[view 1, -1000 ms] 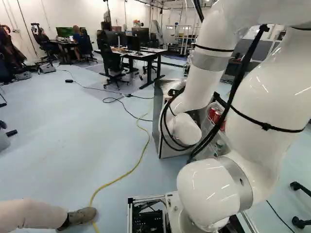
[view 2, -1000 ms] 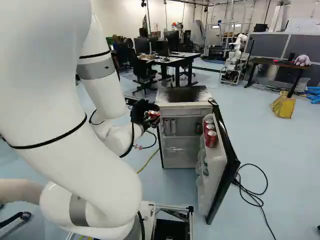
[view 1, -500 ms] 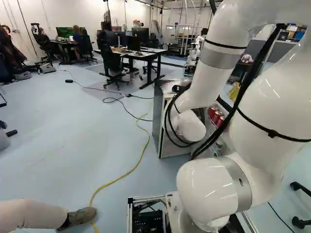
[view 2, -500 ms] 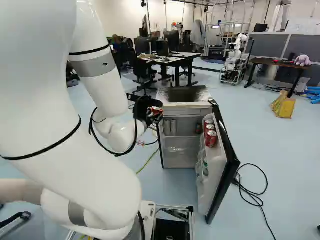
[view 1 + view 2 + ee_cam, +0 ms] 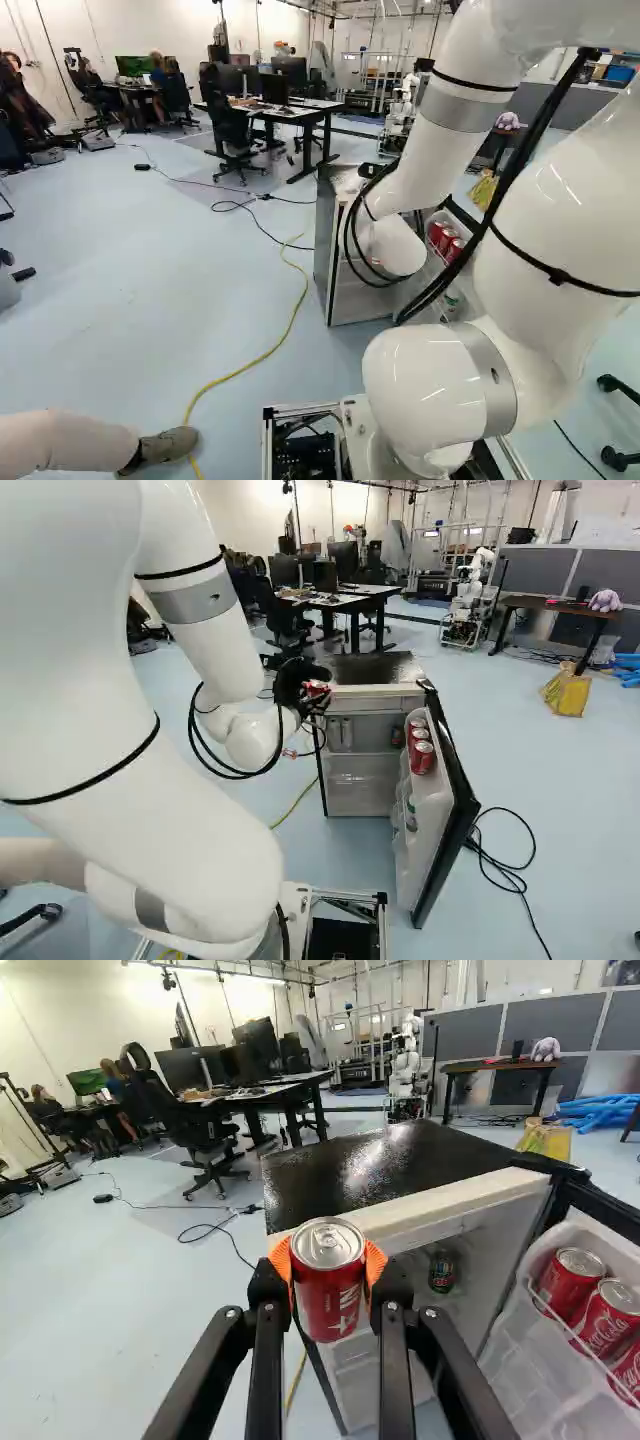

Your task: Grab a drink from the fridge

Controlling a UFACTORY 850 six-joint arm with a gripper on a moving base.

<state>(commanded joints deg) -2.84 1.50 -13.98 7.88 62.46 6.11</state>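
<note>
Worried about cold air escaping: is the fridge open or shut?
Open. The fridge door is swung out from the fridge, showing its inside and red cans in the door rack.

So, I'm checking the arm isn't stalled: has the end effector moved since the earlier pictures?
Yes: in the right base view, the end effector has shifted right and a little up against the fridge, carrying the red can with it.

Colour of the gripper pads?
Orange; best seen in the wrist view, where both pads press the red soda can from either side.
</note>
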